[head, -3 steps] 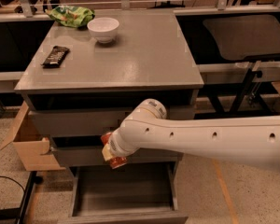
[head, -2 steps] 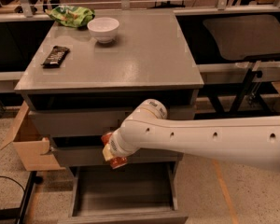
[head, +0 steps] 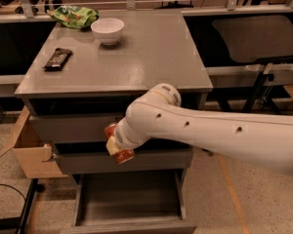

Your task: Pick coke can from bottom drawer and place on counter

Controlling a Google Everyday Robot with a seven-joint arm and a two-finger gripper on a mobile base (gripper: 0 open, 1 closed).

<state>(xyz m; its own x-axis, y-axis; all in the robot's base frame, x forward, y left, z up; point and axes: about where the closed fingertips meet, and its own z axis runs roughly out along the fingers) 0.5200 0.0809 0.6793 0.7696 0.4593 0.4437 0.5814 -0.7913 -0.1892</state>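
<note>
Stretching in from the 4 o'clock side of the view, the big white arm [head: 210,130] is one of the largest things here. It crosses in front of the grey cabinet and bends at a round joint just under the desk edge.

The desk [head: 151,57] is the flat grey top of that cabinet, and it fills the upper middle of the view. Under it sit three grey drawers, one below the other. The bottom drawer [head: 129,199] is at 6 o'clock. It is pulled out wide, and its grey floor is showing.

A brown cardboard box [head: 29,152] stands on the floor at 9 o'clock, just beside the cabinet, with one flap up.

On the desk, a green bag [head: 73,16] lies at the far corner, at 11 o'clock. A white bowl [head: 107,30] sits upright just beside the bag, on its 4 o'clock side. A flat dark candy bar [head: 57,58] lies near the 9 o'clock edge of the desk, apart from the bowl.

The coke can [head: 125,155] is up in the air, in front of the middle drawer and above the bottom drawer. It is tilted, with its top leaning toward 11 o'clock.

The claw [head: 115,144] is at the end of the arm, near the middle of the view, and it is closed around the middle of the coke can.
</note>
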